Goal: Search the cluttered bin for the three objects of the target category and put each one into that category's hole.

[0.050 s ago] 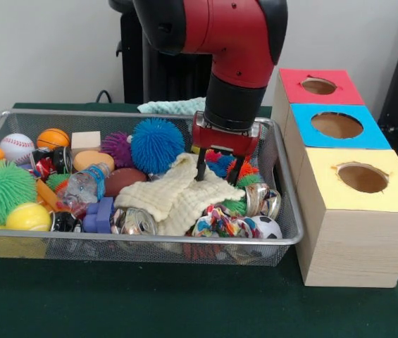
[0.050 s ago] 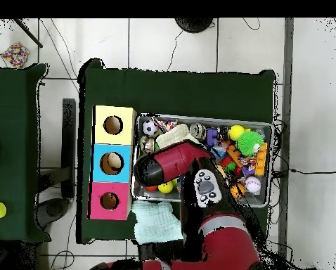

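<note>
The claw [image 1: 217, 174] reaches down into the wire bin [image 1: 287, 211] with its two fingers spread open, their tips pressing at the right part of the cream cloth [image 1: 177, 195] that lies over the clutter in the bin's middle. The step in hand looks like a pick on that cloth, the grasp not yet made. A second, pale green cloth [image 1: 172, 106] lies on the worktop [image 1: 184, 306] just beyond the bin's far rim, so cloths may be the target category, though which hole takes them cannot be told. Next the fingers need to pinch a fold, lift clear of the rope toy [image 1: 216, 224] and cans, then carry right to the red box [image 1: 318, 86], blue box [image 1: 336, 125] or yellow box [image 1: 362, 178].
</note>
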Robot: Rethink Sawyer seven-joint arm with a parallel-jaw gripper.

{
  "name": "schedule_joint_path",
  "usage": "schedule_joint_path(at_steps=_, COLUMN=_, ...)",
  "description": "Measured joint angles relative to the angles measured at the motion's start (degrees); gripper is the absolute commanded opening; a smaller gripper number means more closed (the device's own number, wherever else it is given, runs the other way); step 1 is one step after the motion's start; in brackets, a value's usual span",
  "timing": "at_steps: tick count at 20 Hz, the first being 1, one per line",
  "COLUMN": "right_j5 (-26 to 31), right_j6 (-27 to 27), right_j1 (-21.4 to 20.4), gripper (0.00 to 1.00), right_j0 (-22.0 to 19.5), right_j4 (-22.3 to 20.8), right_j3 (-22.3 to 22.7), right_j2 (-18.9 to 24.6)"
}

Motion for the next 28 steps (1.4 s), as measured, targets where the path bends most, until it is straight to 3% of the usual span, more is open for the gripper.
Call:
schedule_joint_path(at_steps=3, right_j5=0.0, right_j6=0.0, right_j1=0.0, gripper=1.0, right_j0=1.1, right_j4=-0.4, right_j3=-0.6, right_j2=-1.0)
schedule_joint_path(at_steps=4, right_j5=0.0, right_j6=0.0, right_j1=0.0, gripper=0.0, right_j0=1.7, right_j4=-0.4, right_j3=-0.9, right_j2=-1.8)
schedule_joint_path(at_steps=19, right_j5=0.0, right_j6=0.0, right_j1=-1.0, gripper=0.0, right_j0=1.1, right_j4=1.2, right_j3=-0.7, right_j2=-2.7)
schedule_joint_path(at_steps=24, right_j5=2.6, right_j6=0.0, right_j1=-5.0, gripper=0.0, right_j0=0.9, right_j4=5.4, right_j3=0.7, right_j2=-2.7)
schedule_joint_path(at_steps=28, right_j5=9.0, right_j6=0.0, right_j1=-10.3, gripper=0.0, right_j0=0.1, right_j4=9.7, right_j3=2.4, right_j2=-2.6)
